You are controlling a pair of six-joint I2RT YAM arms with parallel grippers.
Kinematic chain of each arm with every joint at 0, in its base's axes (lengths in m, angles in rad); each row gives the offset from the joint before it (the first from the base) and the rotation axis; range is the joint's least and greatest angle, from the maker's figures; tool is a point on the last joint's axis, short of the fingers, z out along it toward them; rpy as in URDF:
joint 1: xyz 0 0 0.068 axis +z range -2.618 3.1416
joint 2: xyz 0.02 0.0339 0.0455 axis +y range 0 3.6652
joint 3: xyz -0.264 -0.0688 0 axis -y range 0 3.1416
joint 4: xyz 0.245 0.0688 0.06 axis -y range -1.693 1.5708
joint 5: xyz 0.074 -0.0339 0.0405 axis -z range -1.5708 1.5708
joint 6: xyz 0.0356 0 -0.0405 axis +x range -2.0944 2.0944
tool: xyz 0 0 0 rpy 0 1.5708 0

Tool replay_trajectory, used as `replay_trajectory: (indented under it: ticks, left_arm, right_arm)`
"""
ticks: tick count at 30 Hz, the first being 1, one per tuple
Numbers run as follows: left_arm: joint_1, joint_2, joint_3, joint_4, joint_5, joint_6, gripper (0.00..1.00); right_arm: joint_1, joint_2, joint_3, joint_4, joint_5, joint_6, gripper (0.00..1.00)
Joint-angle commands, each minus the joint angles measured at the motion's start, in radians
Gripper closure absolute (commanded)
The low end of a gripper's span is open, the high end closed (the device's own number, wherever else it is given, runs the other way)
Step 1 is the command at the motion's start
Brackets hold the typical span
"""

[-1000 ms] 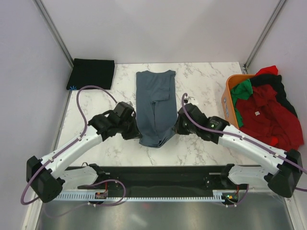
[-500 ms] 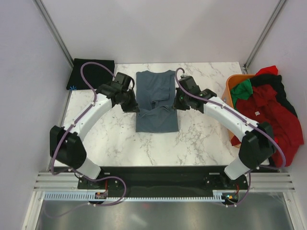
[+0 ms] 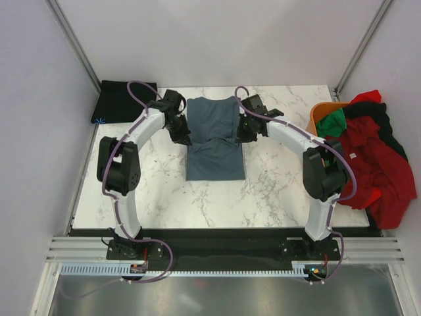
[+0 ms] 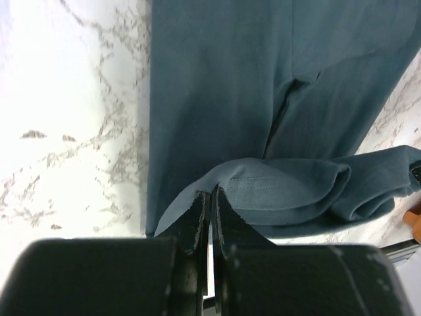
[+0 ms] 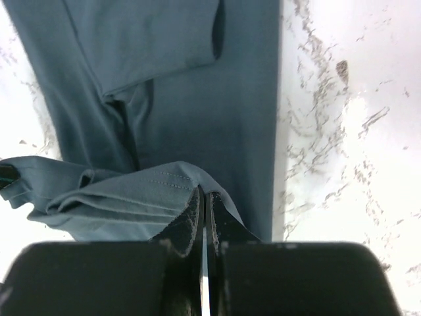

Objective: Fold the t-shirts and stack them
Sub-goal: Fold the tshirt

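In left gripper [image 4: 209,197], nipped tight: stitched hem corner of slate-blue t-shirt [image 4: 217,79]. In right gripper [image 5: 202,197], likewise clamped: opposite hem corner. Between both: hem raised, doubled back in soft roll over flat, narrow-folded body on marble table [image 3: 276,191]. Outward of left gripper: folded black shirt [image 3: 125,101].

Slate-blue t-shirt [image 3: 215,158], white marbled table [image 3: 276,191]

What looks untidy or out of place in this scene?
The red clothes spill over the rim of the orange basket at the right table edge and hang outside it. On the blue-grey t-shirt, the hem is bunched into loose rolls across the middle, not yet laid flat.
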Motion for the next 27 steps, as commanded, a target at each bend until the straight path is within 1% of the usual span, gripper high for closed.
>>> replay_trajectory:
  ticks: [1, 3, 5, 6, 7, 8, 9, 10, 11, 12, 13, 14, 15, 16, 17, 18, 19, 20, 21, 22, 24, 25, 26, 27]
  left_arm:
    - [0.007, 0.053, 0.092, 0.005, 0.045, 0.056, 0.98]
    - [0.013, 0.099, 0.111, 0.005, 0.059, 0.061, 0.98]
    - [0.029, 0.128, 0.144, 0.0, 0.077, 0.062, 0.93]
    - [0.038, 0.16, 0.157, -0.006, 0.103, 0.061, 0.91]
    - [0.049, 0.172, 0.198, -0.012, 0.115, 0.056, 0.84]
    - [0.073, 0.191, 0.229, -0.051, 0.125, 0.053, 0.79]
    - [0.085, 0.206, 0.27, -0.087, 0.128, 0.041, 0.68]
    - [0.098, 0.232, 0.377, -0.134, 0.128, 0.038, 0.61]
    - [0.115, 0.237, 0.434, -0.208, 0.123, 0.038, 0.57]
    - [0.121, 0.238, 0.491, -0.246, 0.1, 0.042, 0.53]
    - [0.125, 0.223, 0.576, -0.271, 0.086, 0.045, 0.45]
    - [0.132, 0.208, 0.6, -0.288, 0.074, 0.048, 0.41]
    - [0.132, 0.182, 0.603, -0.299, 0.057, 0.055, 0.38]
    - [0.133, 0.156, 0.573, -0.299, 0.051, 0.055, 0.34]
    - [0.132, 0.098, 0.544, -0.297, 0.048, 0.055, 0.33]
    - [0.13, 0.068, 0.502, -0.287, 0.051, 0.052, 0.34]
    - [0.122, 0.039, 0.397, -0.27, 0.053, 0.05, 0.34]
    - [0.116, -0.034, 0.334, -0.247, 0.054, 0.052, 0.34]
    - [0.11, -0.07, 0.266, -0.221, 0.057, 0.055, 0.34]
    - [0.095, -0.109, 0.131, -0.157, 0.06, 0.056, 0.34]
    - [0.083, -0.206, 0.004, -0.098, 0.074, 0.053, 0.35]
    - [0.078, -0.232, -0.112, -0.043, 0.085, 0.049, 0.35]
    - [0.066, -0.261, -0.168, -0.008, 0.095, 0.047, 0.35]
    - [0.06, -0.316, -0.222, 0.025, 0.117, 0.036, 0.35]
  right_arm:
    - [-0.033, 0.037, 0.061, 0.025, -0.031, -0.025, 1.0]
    - [-0.045, 0.068, 0.074, 0.026, -0.04, -0.024, 1.0]
    - [-0.057, 0.093, 0.104, 0.026, -0.058, -0.025, 0.99]
    - [-0.06, 0.125, 0.123, 0.023, -0.066, -0.03, 0.93]
    - [-0.066, 0.145, 0.147, 0.016, -0.075, -0.033, 0.85]
    - [-0.082, 0.165, 0.22, 0.0, -0.086, -0.039, 0.59]
    - [-0.089, 0.203, 0.27, -0.038, -0.092, -0.051, 0.47]
    - [-0.099, 0.226, 0.328, -0.073, -0.095, -0.064, 0.37]
    - [-0.114, 0.251, 0.468, -0.119, -0.094, -0.094, 0.31]
    - [-0.12, 0.289, 0.542, -0.21, -0.091, -0.11, 0.29]
    - [-0.129, 0.297, 0.604, -0.248, -0.086, -0.123, 0.28]
    - [-0.14, 0.298, 0.674, -0.274, -0.083, -0.137, 0.27]
    - [-0.145, 0.271, 0.68, -0.299, -0.083, -0.146, 0.27]
    - [-0.148, 0.245, 0.666, -0.299, -0.087, -0.148, 0.27]
    - [-0.149, 0.211, 0.593, -0.297, -0.094, -0.148, 0.27]
    - [-0.148, 0.133, 0.532, -0.273, -0.103, -0.147, 0.27]
    - [-0.146, 0.087, 0.458, -0.247, -0.136, -0.14, 0.27]
    - [-0.145, -0.009, 0.284, -0.218, -0.152, -0.133, 0.26]
    - [-0.142, -0.059, 0.193, -0.149, -0.167, -0.121, 0.26]
    - [-0.137, -0.105, 0.026, -0.115, -0.195, -0.099, 0.26]
    - [-0.131, -0.216, -0.117, -0.034, -0.227, -0.076, 0.26]
    - [-0.128, -0.246, -0.177, -0.014, -0.241, -0.061, 0.26]
    - [-0.119, -0.293, -0.286, 0.009, -0.267, -0.052, 0.26]
    - [-0.114, -0.312, -0.331, 0.052, -0.279, -0.045, 0.27]
